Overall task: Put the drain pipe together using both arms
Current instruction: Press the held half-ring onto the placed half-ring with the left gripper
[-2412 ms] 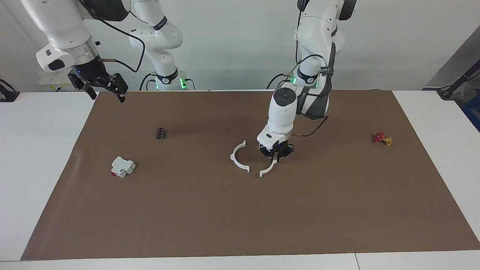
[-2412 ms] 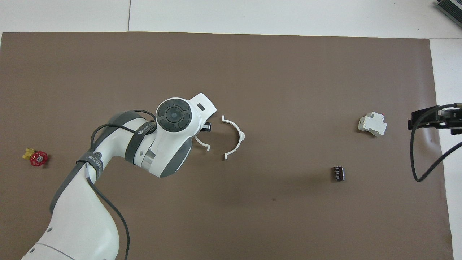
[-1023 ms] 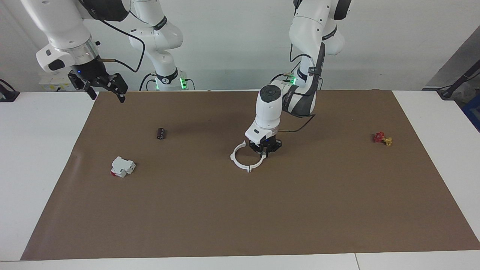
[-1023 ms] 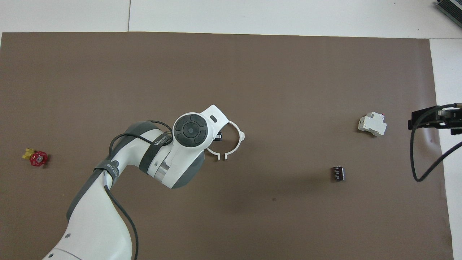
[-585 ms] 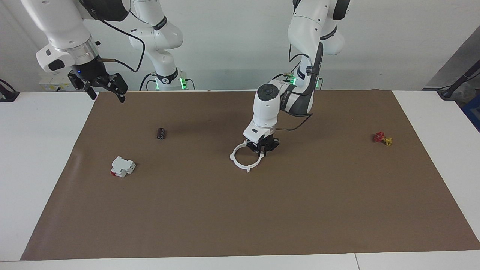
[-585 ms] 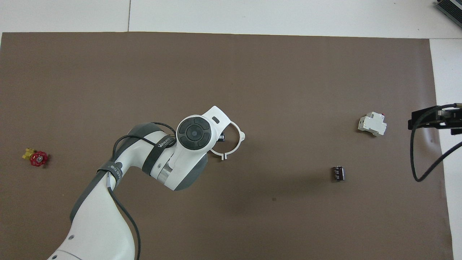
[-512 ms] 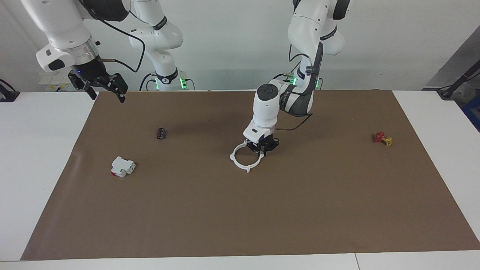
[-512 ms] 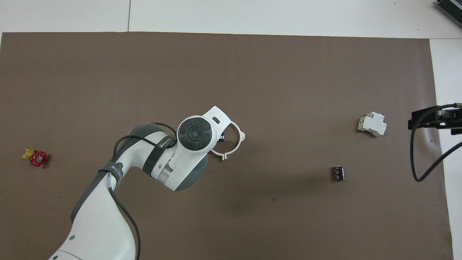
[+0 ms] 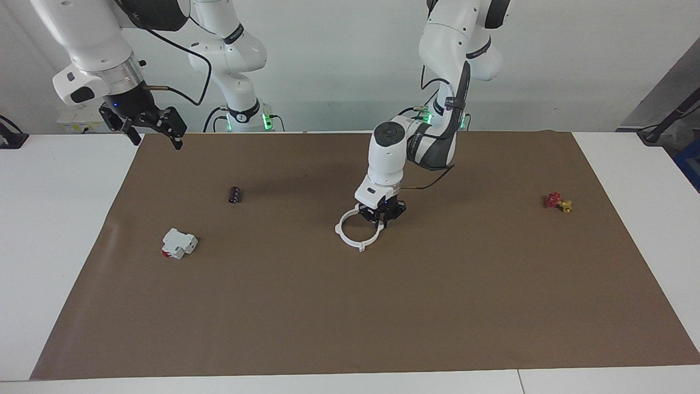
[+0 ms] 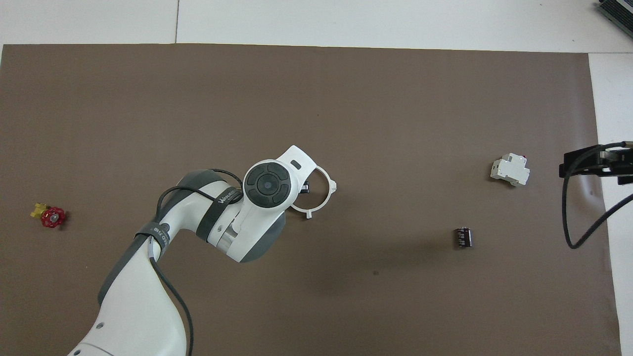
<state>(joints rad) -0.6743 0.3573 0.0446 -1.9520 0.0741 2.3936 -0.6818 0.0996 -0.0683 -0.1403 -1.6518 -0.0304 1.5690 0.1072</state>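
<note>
Now the drain pipe (image 9: 356, 230) reads as one closed white ring lying flat on the brown mat (image 9: 350, 306), about mid-surface. The two halves look met at both tab ends, with one tab pair pointing away from the robots. My left end effector (image 9: 381, 220) is down at the ring's rim on the side toward the left arm's end, fingers closed on the half it carries; in the overhead view my wrist hides that half.

Step in hand, as I judge it: seating the tabs. To do it well I should press square along the mat toward the free half, keep the held piece flat, and release only once both joints sit flush. The free half has nothing bracing it and may slide or pivot under a skewed push. I cannot tell whether the tabs have actually locked.

My right end effector (image 9: 146, 125) waits in the air over the mat's right side, about halfway along it, fingers spread wide, holding nothing.

Room: bare mat all round the ring. The dark cylinder (image 9: 234, 195) and the white block with red end (image 9: 178, 243) sit well apart toward the right arm's end. The red and yellow valve (image 9: 557, 202) sits well apart toward the left arm's end. The mat edges are distant
</note>
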